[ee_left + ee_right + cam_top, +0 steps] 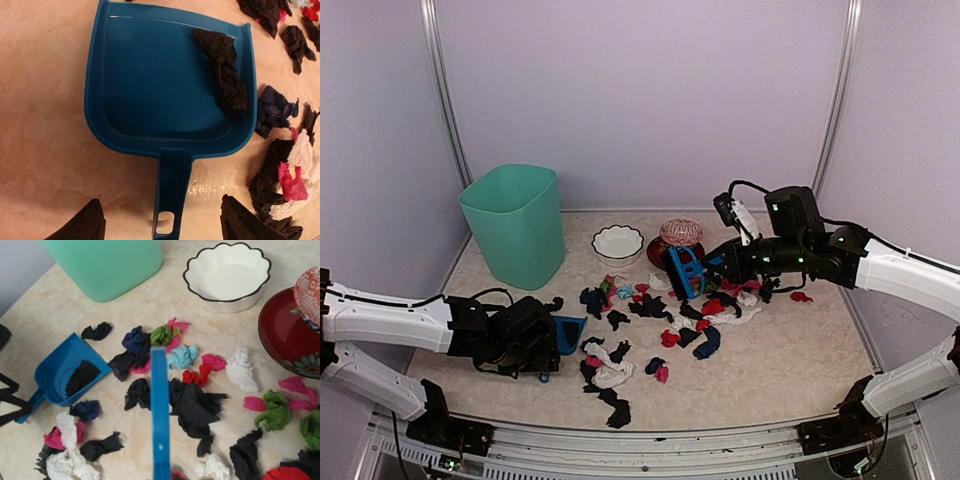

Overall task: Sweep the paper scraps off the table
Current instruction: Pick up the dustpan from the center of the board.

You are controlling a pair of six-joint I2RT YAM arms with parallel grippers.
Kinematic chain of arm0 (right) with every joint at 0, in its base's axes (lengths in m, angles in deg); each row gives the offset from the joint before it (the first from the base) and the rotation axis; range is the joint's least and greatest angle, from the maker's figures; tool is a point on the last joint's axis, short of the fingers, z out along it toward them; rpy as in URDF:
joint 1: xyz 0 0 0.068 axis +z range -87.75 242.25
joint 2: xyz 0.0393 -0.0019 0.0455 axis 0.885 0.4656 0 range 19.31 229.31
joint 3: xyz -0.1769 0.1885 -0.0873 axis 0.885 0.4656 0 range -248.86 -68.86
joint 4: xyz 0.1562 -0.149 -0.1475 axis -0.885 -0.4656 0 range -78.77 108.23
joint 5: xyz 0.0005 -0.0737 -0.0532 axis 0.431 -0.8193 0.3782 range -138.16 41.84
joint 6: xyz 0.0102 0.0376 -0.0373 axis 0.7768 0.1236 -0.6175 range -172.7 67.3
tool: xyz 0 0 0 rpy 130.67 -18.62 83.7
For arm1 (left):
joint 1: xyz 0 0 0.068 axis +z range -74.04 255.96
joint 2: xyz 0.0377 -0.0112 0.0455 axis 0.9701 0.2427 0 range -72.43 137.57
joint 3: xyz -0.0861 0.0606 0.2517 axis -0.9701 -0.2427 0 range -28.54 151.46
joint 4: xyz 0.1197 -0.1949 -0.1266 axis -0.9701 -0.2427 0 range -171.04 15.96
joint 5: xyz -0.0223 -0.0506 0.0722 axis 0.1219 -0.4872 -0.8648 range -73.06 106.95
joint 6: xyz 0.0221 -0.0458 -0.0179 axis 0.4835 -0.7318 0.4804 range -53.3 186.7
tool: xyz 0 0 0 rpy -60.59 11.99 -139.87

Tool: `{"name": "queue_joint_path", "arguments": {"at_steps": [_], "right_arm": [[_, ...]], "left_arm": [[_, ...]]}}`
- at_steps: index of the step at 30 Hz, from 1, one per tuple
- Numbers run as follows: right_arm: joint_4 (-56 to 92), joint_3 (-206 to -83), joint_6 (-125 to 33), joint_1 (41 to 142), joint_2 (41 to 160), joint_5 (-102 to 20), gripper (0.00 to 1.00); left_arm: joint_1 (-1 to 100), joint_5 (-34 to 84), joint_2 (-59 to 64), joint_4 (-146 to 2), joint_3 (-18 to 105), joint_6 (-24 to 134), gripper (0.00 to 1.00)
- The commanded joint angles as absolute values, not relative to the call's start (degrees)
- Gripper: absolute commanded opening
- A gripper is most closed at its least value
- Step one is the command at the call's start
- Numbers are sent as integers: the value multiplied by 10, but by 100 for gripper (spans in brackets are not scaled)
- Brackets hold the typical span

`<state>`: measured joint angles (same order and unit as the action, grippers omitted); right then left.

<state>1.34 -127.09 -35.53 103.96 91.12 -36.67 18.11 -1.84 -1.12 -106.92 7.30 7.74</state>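
sweep of paper scraps: early stage, little collected
left gripper (pixel 165 221) fingers wide, astride handle of blue dustpan (pixel 150 85), one black scrap (pixel 222 75) inside; paper scraps (pixel 650 308) mostly loose mid-table (pixel 790 350), right of pan; right gripper (pixel 712 265) clamps blue brush (pixel 685 272) above them.

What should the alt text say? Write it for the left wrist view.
A blue dustpan lies on the beige marbled table, one black paper scrap inside by its right wall. Its handle points between the open left gripper's fingertips; more black, navy, pink and white scraps lie right.
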Motion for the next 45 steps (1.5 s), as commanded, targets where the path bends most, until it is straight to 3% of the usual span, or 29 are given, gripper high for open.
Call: {"name": "queue_joint_path", "arguments": {"at_steps": [1, 6, 17, 34, 45], "right_arm": [[16, -1268, -356, 1038, 910, -371, 0], [15, -1264, -356, 1038, 909, -373, 0], [20, -1252, -348, 1038, 903, -373, 0], [14, -1258, -335, 1040, 903, -366, 0], [10, -1266, -331, 1045, 909, -369, 0]], "left_arm": [[179, -13, 39, -1048, 101, 118, 76], [179, -17, 87, -1047, 120, 141, 72], [179, -31, 129, -1044, 138, 170, 51], [176, -35, 111, -969, 66, 143, 38], [172, -48, 99, -969, 71, 167, 6]]}}
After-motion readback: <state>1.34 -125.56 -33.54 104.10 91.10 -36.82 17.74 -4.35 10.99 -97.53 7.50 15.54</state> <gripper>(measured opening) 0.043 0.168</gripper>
